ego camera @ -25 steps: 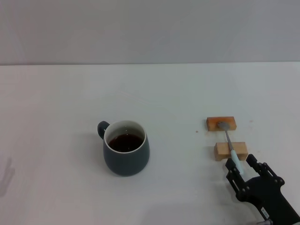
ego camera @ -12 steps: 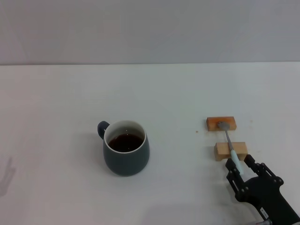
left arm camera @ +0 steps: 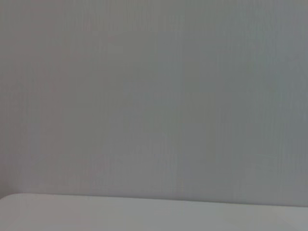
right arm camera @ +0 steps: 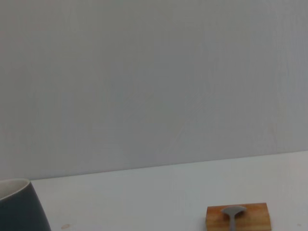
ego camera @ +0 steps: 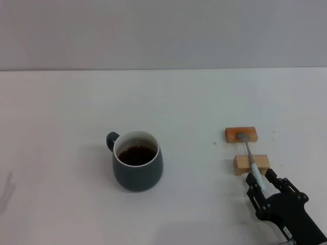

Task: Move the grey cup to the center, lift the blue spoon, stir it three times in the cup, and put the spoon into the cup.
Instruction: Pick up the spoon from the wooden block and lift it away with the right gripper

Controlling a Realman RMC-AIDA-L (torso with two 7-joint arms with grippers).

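The blue spoon (ego camera: 249, 155) lies across two wooden blocks (ego camera: 251, 164), its pale handle end toward the robot and sitting between the spread jaws of the right gripper (ego camera: 263, 182), which flank it without visibly clamping it. The spoon's grey bowl rests on the farther block (ego camera: 240, 134). Left of the blocks, well apart from them, the grey cup (ego camera: 136, 161) stands upright on the white tabletop (ego camera: 194, 102), dark liquid inside, its handle on the far left side. The left gripper is out of sight.
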